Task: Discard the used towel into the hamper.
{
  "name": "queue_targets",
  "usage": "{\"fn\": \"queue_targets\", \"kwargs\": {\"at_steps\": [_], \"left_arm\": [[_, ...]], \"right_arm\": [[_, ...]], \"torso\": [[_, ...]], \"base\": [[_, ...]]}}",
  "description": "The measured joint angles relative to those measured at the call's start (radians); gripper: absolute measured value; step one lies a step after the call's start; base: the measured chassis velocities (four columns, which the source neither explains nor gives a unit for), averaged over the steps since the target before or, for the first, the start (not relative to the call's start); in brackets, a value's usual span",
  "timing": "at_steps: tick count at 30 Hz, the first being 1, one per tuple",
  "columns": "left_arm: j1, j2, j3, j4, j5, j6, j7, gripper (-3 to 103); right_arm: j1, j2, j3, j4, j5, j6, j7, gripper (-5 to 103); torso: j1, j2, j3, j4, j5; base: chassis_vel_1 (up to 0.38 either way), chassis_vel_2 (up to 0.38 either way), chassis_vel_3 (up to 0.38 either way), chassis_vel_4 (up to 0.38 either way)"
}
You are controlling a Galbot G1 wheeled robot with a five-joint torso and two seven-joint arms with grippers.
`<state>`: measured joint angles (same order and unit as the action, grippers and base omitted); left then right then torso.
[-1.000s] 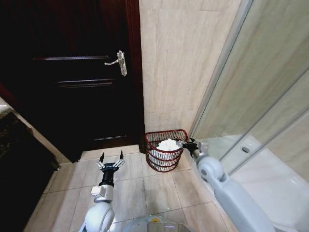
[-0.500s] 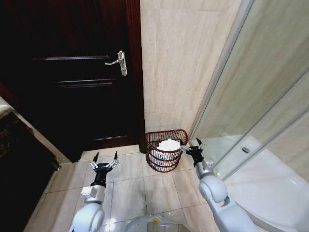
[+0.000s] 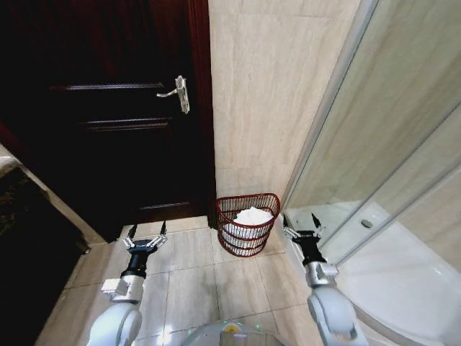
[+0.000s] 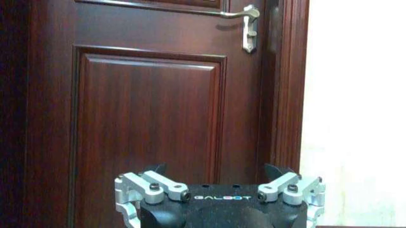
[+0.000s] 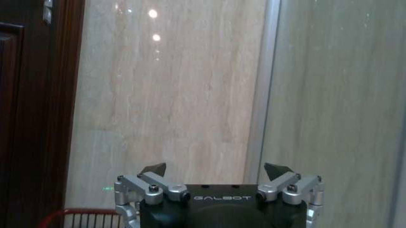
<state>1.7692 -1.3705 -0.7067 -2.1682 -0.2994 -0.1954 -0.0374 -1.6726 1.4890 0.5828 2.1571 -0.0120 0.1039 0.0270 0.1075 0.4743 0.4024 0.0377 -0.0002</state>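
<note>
Beige floor tiles [image 3: 194, 281] run to a dark wooden door [image 3: 115, 130] at 10 o'clock. From the left, the left gripper [image 3: 147, 236] hangs spread and empty. At 12 o'clock the hamper [image 3: 247, 223] stands upright, mouth up, white towel [image 3: 251, 216] inside. Rightward, the right gripper [image 3: 302, 225] is splayed, empty, beside glass shower panels [image 3: 389, 158].

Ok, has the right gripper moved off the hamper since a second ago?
Yes. The right gripper has pulled back from the hamper rim toward the shower glass, open and empty; the towel lies inside.
</note>
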Motion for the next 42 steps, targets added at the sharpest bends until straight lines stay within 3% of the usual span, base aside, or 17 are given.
{"fn": "queue_targets", "kwargs": {"at_steps": [4, 14, 33, 42], "left_arm": [[-0.005, -0.017, 0.000, 0.000, 0.035, 0.000, -0.007, 100], [0.021, -0.052, 0.036, -0.025, 0.093, 0.012, -0.024, 100], [0.033, -0.058, 0.042, -0.048, 0.097, 0.015, -0.024, 100], [0.021, -0.061, 0.052, -0.081, 0.100, 0.052, -0.024, 100]], "right_arm": [[-0.074, 0.023, 0.013, 0.009, 0.009, 0.032, -0.002, 100], [-0.160, -0.004, 0.007, 0.036, 0.073, 0.084, 0.031, 100], [-0.140, 0.017, -0.004, 0.070, 0.083, 0.049, 0.032, 100], [-0.137, 0.022, -0.013, 0.078, 0.091, 0.042, 0.033, 100]], "torso": [[0.000, 0.000, 0.000, -0.0001, 0.0001], [0.000, 0.000, 0.000, 0.0001, 0.0002], [0.000, 0.000, 0.000, 0.0000, 0.0002], [0.000, 0.000, 0.000, 0.0001, 0.0002]], "base": [[0.000, 0.000, 0.000, 0.000], [0.000, 0.000, 0.000, 0.000], [0.000, 0.000, 0.000, 0.000], [0.000, 0.000, 0.000, 0.000]]}}
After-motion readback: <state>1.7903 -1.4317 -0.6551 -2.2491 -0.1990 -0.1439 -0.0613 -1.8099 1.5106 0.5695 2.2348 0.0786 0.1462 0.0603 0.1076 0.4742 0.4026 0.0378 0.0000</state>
